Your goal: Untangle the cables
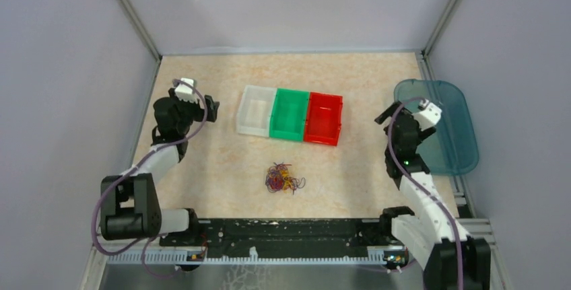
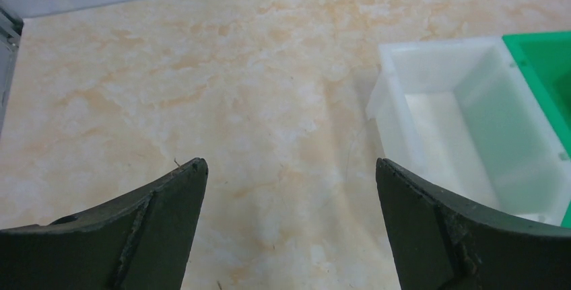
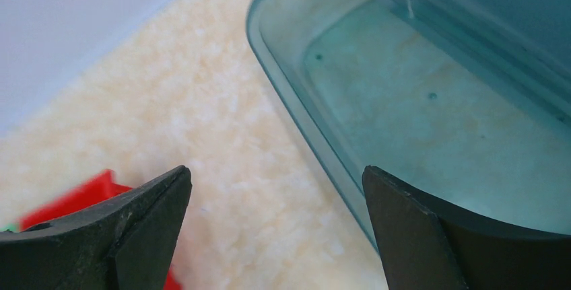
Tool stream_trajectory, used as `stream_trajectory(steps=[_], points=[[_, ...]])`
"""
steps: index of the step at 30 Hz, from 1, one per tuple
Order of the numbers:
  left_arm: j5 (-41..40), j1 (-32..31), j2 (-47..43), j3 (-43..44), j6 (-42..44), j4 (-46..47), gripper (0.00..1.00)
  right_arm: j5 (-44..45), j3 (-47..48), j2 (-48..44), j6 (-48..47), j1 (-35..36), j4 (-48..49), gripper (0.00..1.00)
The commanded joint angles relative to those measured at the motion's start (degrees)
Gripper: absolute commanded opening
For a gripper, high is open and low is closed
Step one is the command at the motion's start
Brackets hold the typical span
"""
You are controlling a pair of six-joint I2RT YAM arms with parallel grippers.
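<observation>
Left gripper [image 2: 289, 169]: jaws spread wide, nothing between them. It hangs over bare table [image 2: 202, 88]. White bin [image 2: 464, 128] sits just off its right finger, not touching; a green bin [image 1: 290, 115] adjoins the white one on the side away from the gripper.

Right gripper [image 3: 276, 172]: also released, jaws wide, empty. A translucent teal tray [image 3: 431, 101] lies under and beyond its right finger, with the tray rim running between the fingers. A corner of the red bin [image 1: 323, 119] shows by its left finger.

Cables [image 1: 284, 178]: one small knotted heap of red, yellow-orange and dark strands on the table. The heap lies well apart from both grippers, roughly midway between them and back toward the arm bases. It is near the row of three bins, untouched.
</observation>
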Motion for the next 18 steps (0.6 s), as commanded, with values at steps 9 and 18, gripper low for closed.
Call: stream_trajectory(steps=[9, 18], points=[[10.83, 2.16, -6.28, 22.04, 0.92, -46.66, 1.0, -19.08, 6.04, -14.09, 7.38, 12.26, -15.18, 0.91], [12.64, 2.09, -5.61, 30.29, 9.04, -63.89, 1.0, -26.53, 6.13, -5.38, 9.17, 39.07, -17.95, 0.59]])
